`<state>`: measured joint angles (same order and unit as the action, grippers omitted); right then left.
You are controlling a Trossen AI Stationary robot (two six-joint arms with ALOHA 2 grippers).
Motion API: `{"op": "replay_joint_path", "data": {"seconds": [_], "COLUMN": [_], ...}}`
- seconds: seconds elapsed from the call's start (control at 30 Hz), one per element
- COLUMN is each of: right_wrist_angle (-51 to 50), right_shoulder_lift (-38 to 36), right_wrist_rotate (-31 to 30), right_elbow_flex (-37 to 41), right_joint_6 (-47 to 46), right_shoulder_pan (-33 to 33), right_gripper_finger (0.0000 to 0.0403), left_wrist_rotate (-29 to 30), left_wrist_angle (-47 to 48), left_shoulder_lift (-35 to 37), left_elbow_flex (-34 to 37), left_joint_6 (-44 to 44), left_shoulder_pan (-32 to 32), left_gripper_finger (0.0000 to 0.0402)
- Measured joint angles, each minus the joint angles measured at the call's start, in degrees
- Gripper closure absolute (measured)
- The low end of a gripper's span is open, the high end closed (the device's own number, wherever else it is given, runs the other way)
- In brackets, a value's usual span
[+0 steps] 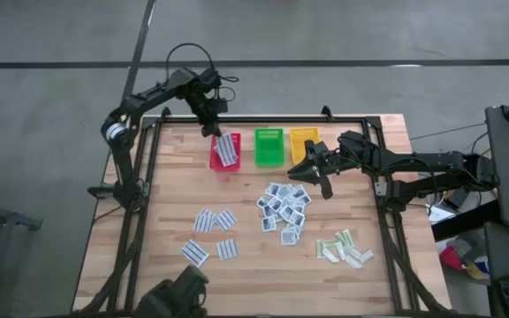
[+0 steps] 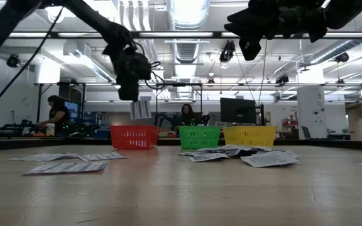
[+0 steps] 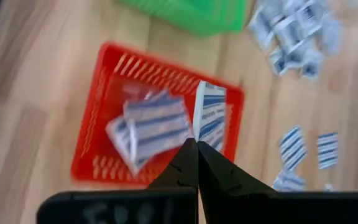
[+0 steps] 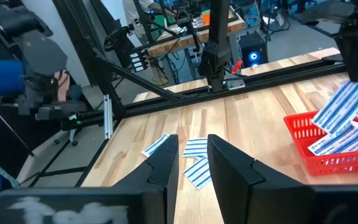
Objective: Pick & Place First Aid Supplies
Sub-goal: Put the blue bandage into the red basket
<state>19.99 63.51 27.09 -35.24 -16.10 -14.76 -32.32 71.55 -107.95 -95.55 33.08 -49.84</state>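
My left gripper [image 1: 212, 124] hangs over the red basket [image 1: 213, 162] at the table's far side, shut on an oblong white packet with blue stripes [image 3: 210, 115]. The packet [image 2: 141, 108] dangles just above the basket's rim [image 2: 134, 129]. More striped packets [image 3: 151, 127] lie inside the basket. My right gripper [image 1: 315, 175] hovers open in front of the yellow basket [image 1: 304, 140], nothing between its fingers. On the table lie striped packets [image 1: 214, 221], a heap of small square white-blue packets [image 1: 283, 208] and pale green strips [image 1: 345, 247]. My left gripper pinches the striped packet by one short end [image 3: 197, 138] between its two fingertips [image 3: 188, 158]. The fingers come slanting down from the table's far left. The packet hangs below them, clear of the red basket and the packets in it.
A green basket [image 1: 269, 147] stands between the red and yellow ones. People sit at benches in the room beyond the table [image 2: 184, 116]. Bare wood [image 1: 254, 283] lies along the table's near edge and at its left side.
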Motion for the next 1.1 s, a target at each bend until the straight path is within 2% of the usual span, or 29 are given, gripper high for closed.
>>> {"op": "replay_joint_path", "data": {"seconds": [0.33, 0.53, 0.83, 1.1], "right_wrist_angle": [0.0, 0.0, 0.0, 0.0], "right_shoulder_lift": [0.0, 0.0, 0.0, 0.0], "right_wrist_rotate": [0.0, 0.0, 0.0, 0.0], "right_elbow_flex": [0.0, 0.0, 0.0, 0.0], "right_joint_6": [0.0, 0.0, 0.0, -0.3], "right_shoulder_pan": [0.0, 0.0, 0.0, 0.0], "right_gripper_finger": [0.0327, 0.0335, 0.0322, 0.0317], "left_wrist_rotate": [1.4, 1.6, 3.1, 8.0], "left_wrist_angle": [3.4, 0.7, -3.6, -7.0], "left_shoulder_lift": [-3.8, -3.8, -3.7, -3.6], "left_elbow_flex": [-0.3, 1.9, 5.0, 6.8], "left_joint_6": [1.9, 1.8, 1.1, -1.5], "left_shoulder_pan": [-0.3, -0.2, 0.7, 1.7], "left_gripper_finger": [0.0401, 0.0401, 0.0401, 0.0389]}}
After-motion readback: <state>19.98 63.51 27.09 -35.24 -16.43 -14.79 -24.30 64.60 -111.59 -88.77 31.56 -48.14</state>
